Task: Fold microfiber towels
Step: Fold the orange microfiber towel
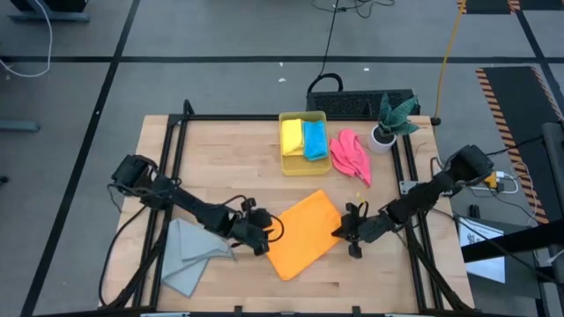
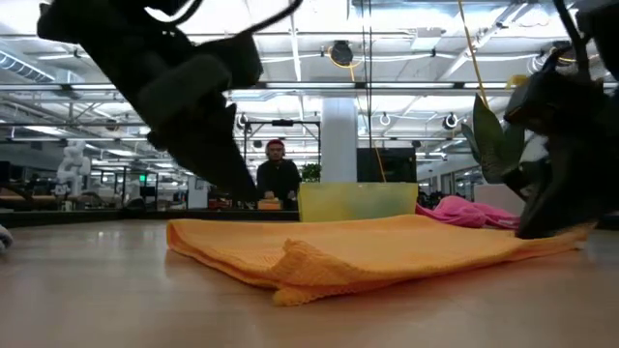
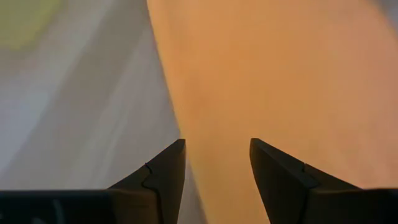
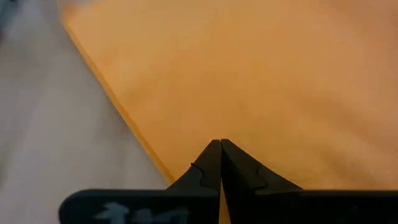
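Note:
An orange towel (image 1: 304,233) lies flat and slantwise in the middle of the table, and the low view shows more than one layer at its near corner (image 2: 290,263). My left gripper (image 1: 263,239) stands open just above the towel's left edge (image 3: 177,112), one finger on either side of that edge. My right gripper (image 1: 337,232) is shut at the towel's right edge. A grey towel (image 1: 189,254) lies crumpled at the near left. A pink towel (image 1: 351,155) lies beside the bin (image 1: 286,167), which holds a yellow (image 1: 292,136) and a blue towel (image 1: 314,139). My right gripper has its shut fingertips (image 4: 214,155) down on the orange towel's top just inside its right edge (image 4: 155,162), slanting down from the table's right. The cloth lies flat around them. I cannot tell whether any cloth is pinched between them.
A plant in a white pot (image 1: 386,130) stands at the far right corner, next to the pink towel. A black frame (image 1: 176,150) runs along the table's sides. Bare wood (image 1: 370,282) shows at the near right. A person (image 2: 278,179) sits far off in the room behind.

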Controlling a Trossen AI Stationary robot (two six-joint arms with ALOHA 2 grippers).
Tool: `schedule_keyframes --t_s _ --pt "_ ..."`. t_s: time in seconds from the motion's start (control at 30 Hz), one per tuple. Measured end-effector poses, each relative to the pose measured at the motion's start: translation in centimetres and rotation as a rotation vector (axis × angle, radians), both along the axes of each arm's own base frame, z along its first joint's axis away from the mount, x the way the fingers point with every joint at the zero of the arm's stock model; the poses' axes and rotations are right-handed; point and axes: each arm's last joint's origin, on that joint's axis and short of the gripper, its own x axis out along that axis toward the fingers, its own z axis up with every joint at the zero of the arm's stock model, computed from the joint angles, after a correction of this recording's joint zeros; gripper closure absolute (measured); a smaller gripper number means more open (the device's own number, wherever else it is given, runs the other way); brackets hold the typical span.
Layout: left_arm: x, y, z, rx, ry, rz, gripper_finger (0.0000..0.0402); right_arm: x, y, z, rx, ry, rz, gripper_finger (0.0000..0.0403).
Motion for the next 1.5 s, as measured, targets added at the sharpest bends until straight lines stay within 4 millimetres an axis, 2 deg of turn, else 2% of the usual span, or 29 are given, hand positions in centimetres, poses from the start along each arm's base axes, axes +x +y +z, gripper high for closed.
schedule_keyframes --t_s 0.1,0.2,0.27,0.43,0.5,0.6,0.73,0.87,1.03,1.13,1.2,1.33,1.5 --pt "-0.4 -0.4 -0.3 -0.067 0.068 -0.059 0.022 0.1 -0.3 -0.9 -0.026 0.043 -0.018 0.0403" --pt "-0.9 -2.0 -1.1 -0.145 0.098 -0.099 0.022 0.2 -0.9 -1.0 -0.063 0.071 -0.029 0.0403" --pt "-1.3 -3.4 -1.8 -0.163 0.105 -0.114 0.022 0.2 -1.6 -0.7 -0.106 0.082 -0.026 0.0403" --pt "-1.3 -6.6 -2.8 -0.173 0.0 -0.205 0.022 0.0 -3.4 0.8 -0.246 0.04 -0.077 0.0403" --pt "-0.9 -7.3 -2.3 -0.177 -0.044 -0.229 0.022 0.2 -3.9 2.1 -0.24 -0.025 -0.1 0.0403" --pt "0.3 -7.8 -0.1 -0.154 -0.135 -0.243 0.022 0.3 -3.9 3.4 -0.187 -0.097 -0.108 0.0403" --pt "1.9 -7.4 1.9 -0.046 -0.195 -0.279 0.022 0.6 -2.7 4.1 -0.077 -0.187 -0.029 0.0403" --pt "3.5 -5.0 2.4 0.06 -0.198 -0.259 0.022 1.1 -0.9 2.7 -0.029 -0.201 0.025 0.0403" --pt "4.9 0.0 1.5 0.167 -0.093 -0.17 0.022 2.0 0.2 0.0 0.015 -0.143 0.003 0.0403" --pt "5.5 2.9 -0.1 0.169 0.006 -0.104 0.022 2.0 0.1 -1.1 0.009 -0.096 -0.02 0.0403" --pt "5.7 4.2 -1.4 0.129 0.072 -0.092 0.022 1.9 -0.1 -1.5 -0.006 -0.074 -0.048 0.0403" --pt "5.5 3.5 -3.2 -0.021 0.154 -0.119 0.022 1.4 -0.6 -1.3 -0.038 -0.027 -0.057 0.0403" --pt "4.5 -0.6 -3.2 -0.059 0.108 -0.108 0.022 0.5 -2.0 -0.2 -0.13 0.026 -0.13 0.0403"
